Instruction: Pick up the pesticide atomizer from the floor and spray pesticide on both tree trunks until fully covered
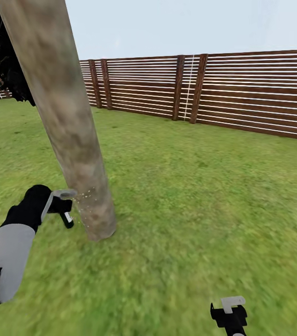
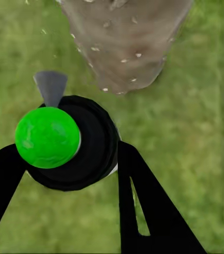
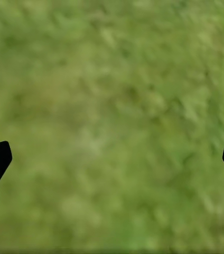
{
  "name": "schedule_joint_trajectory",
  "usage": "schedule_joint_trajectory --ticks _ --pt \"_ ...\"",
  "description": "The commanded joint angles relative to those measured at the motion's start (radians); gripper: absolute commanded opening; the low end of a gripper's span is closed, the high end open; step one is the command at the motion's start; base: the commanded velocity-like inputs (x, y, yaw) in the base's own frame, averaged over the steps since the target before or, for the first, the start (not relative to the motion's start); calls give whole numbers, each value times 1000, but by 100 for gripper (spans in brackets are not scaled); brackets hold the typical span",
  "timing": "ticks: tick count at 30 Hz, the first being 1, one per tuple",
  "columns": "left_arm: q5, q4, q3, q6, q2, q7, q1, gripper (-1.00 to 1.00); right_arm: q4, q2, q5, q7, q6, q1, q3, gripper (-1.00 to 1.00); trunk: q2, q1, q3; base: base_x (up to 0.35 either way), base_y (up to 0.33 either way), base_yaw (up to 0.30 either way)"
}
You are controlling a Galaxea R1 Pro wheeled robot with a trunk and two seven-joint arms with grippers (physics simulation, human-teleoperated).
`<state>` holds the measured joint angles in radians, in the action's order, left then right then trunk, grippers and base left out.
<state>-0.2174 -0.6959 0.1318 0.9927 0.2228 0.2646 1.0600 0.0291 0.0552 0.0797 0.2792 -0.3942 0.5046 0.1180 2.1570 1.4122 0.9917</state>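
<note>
Head view: left pincer (image 1: 63, 205) holds the atomizer (image 1: 60, 199) just beside the trunk (image 1: 69, 121) base.
Left wrist view alone shows its green cap (image 2: 47, 137), fingers (image 2: 143, 206) clamped round it, white specks (image 2: 123, 60) on bark. Right pincer (image 3: 112, 159) spread wide over open lawn (image 1: 204, 196); fence (image 1: 223, 88) far back; trunk top cut off.

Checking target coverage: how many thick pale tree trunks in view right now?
1. The tree trunk stands on the lawn at the head view's left, right by the left gripper, with white pesticide specks near its base. A second may be out of frame.
</note>
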Motion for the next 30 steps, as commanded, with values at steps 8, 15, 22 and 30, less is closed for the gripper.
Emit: schedule_joint_trajectory --ticks 8,15,22,30 --pt "-16 1 0 -4 15 0 -7 -100 0 0 0 0 0 0 0 100 0 0 0 0 0 0" --pt "-16 7 5 -19 -3 -13 -15 -100 0 -1 1 0 0 0 2 100 0 0 0 103 -125 89" --pt "-13 8 3 -20 -8 -13 -21 -100 0 0 0 0 0 0 0 100 0 0 0 -38 -276 16" --pt "-16 9 5 -20 -7 -13 -25 -100 0 0 0 0 0 0 0 100 0 0 0 -113 -278 0"
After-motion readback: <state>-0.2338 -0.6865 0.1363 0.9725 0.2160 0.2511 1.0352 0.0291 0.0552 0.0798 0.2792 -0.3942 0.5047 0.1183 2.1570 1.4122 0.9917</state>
